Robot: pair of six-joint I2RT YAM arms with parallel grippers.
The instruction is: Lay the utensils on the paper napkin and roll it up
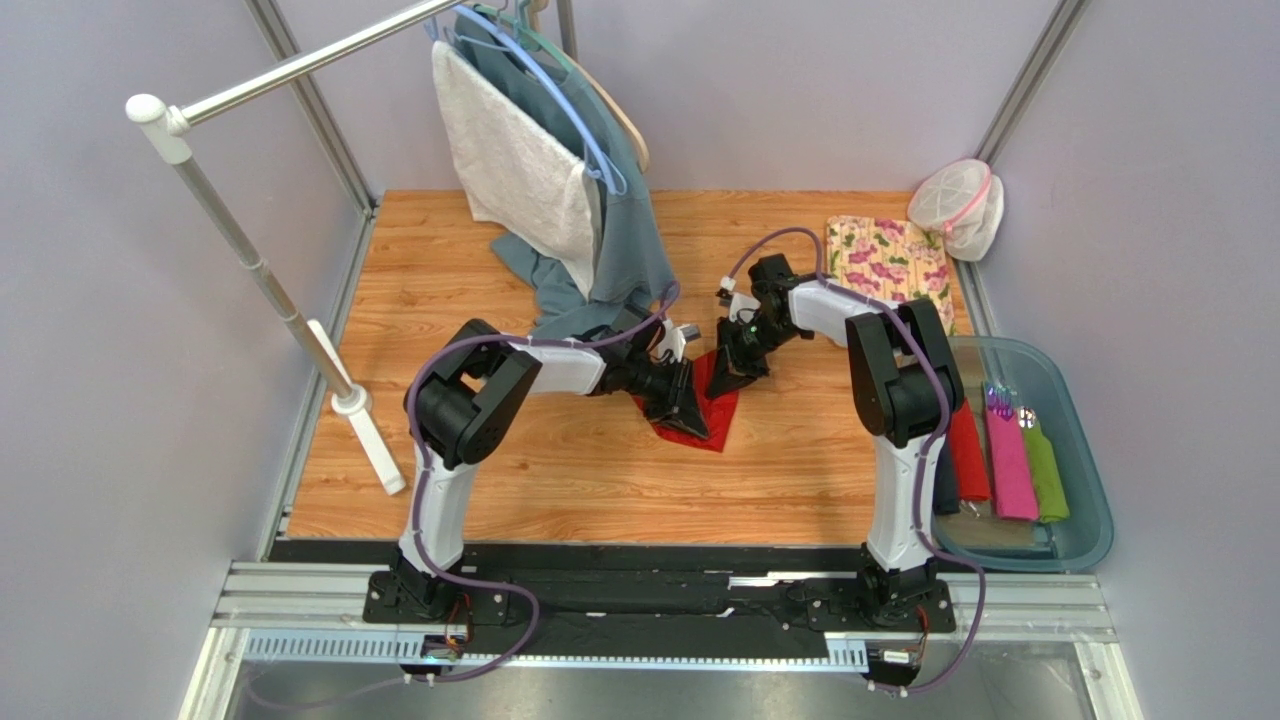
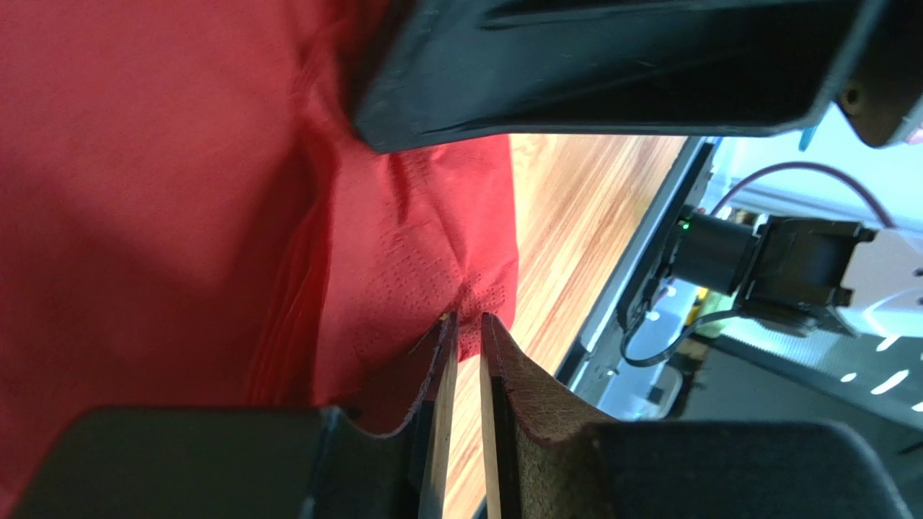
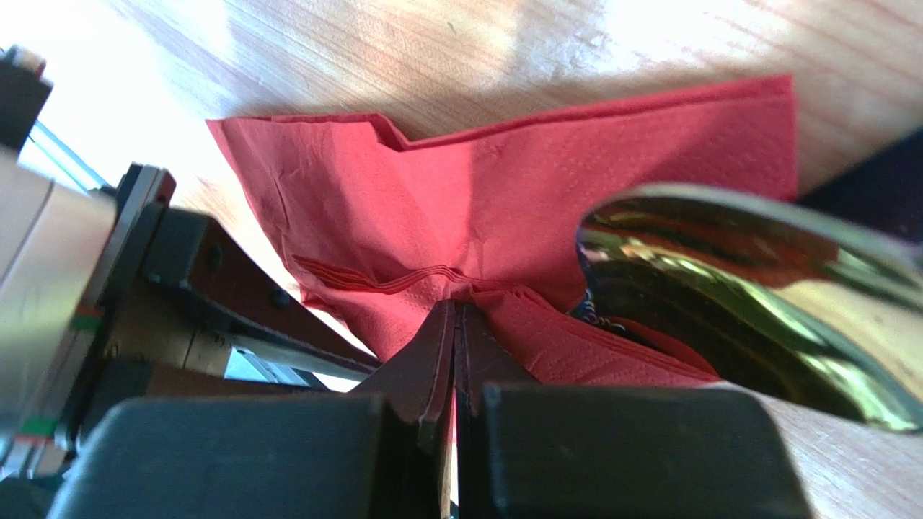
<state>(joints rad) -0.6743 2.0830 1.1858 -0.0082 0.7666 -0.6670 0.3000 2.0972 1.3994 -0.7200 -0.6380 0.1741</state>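
Mid-table (image 1: 496, 450), between both arms: paper napkin (image 1: 703, 425), partly folded and bunched, not yet a roll. Right gripper (image 3: 455, 314) is clamped shut on a gathered napkin edge. Left gripper (image 2: 464, 324) has its jaws a sliver apart at another edge; can't tell if it's pinching. Spoon (image 3: 737, 292) bowl sits by the fold. Napkin looks light, limp and easy to tear, so pinch edges or corners, no tugging. No clear long axis; one corner points toward the arm bases.

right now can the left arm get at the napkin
Probably yes: the left gripper sits at the edge of the napkin, jaws slightly apart, with nothing between them and the paper. The right gripper pinches it elsewhere and does not seem to block the way.
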